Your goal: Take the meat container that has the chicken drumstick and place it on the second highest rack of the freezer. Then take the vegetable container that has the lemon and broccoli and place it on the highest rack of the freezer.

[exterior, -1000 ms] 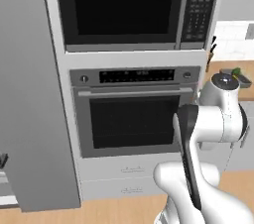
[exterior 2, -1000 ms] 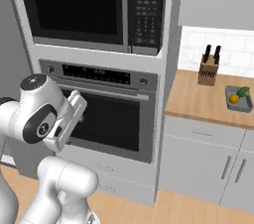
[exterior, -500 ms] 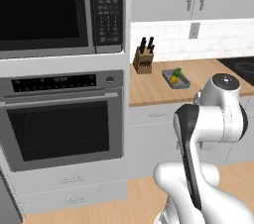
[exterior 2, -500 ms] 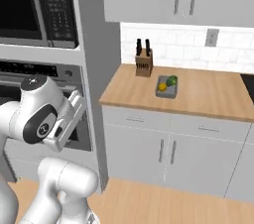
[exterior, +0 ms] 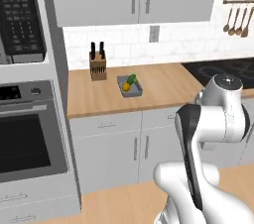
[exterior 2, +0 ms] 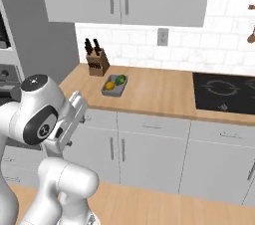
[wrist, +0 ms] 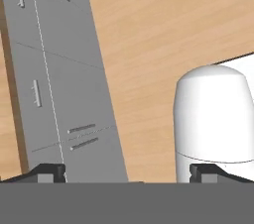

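Our fingers (wrist: 128, 172) stand spread wide and hold nothing — they point down at the wooden floor (wrist: 163, 25) and grey cabinet fronts (wrist: 59, 69). The vegetable container (exterior: 130, 86) with lemon and broccoli sits mid-counter (exterior: 163, 86), just beside the knife block (exterior: 97, 62) near the counter's back-left corner.

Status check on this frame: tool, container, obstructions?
Tool open, empty. Vegetable container on counter beside knife block. Nothing in the way.
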Robot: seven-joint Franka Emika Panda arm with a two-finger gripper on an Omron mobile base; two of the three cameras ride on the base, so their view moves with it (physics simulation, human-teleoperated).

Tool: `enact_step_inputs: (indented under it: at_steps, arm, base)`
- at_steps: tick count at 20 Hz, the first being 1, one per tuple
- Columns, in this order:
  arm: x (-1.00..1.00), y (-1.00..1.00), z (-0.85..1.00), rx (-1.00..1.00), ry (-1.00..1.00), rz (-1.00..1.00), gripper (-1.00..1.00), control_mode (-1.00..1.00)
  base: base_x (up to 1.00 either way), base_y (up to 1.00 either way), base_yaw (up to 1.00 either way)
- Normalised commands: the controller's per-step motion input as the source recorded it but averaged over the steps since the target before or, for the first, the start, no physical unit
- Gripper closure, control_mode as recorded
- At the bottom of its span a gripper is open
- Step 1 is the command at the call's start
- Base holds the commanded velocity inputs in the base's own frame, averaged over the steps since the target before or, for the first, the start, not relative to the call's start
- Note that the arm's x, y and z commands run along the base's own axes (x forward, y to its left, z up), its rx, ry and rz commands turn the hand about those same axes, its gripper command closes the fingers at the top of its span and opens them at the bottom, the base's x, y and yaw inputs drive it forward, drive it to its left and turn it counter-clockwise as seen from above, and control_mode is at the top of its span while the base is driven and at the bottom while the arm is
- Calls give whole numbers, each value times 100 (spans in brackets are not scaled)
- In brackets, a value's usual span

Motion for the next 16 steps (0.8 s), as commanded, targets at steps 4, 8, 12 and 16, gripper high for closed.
enact_step_inputs:
  at_steps: [4, 8, 12, 16]
  arm:
    - [0, 0, 0, 0, 0, 0, -100, 100]
    - [0, 0, 0, 0, 0, 0, -100, 100]
    - [0, 0, 0, 0, 0, 0, -100, 100]
    - [0, 0, 0, 0, 0, 0, -100, 100]
  base:
    - [68, -52, 23]
    - [87, -11, 25]
    - [95, 30, 26]
    - [70, 34, 8]
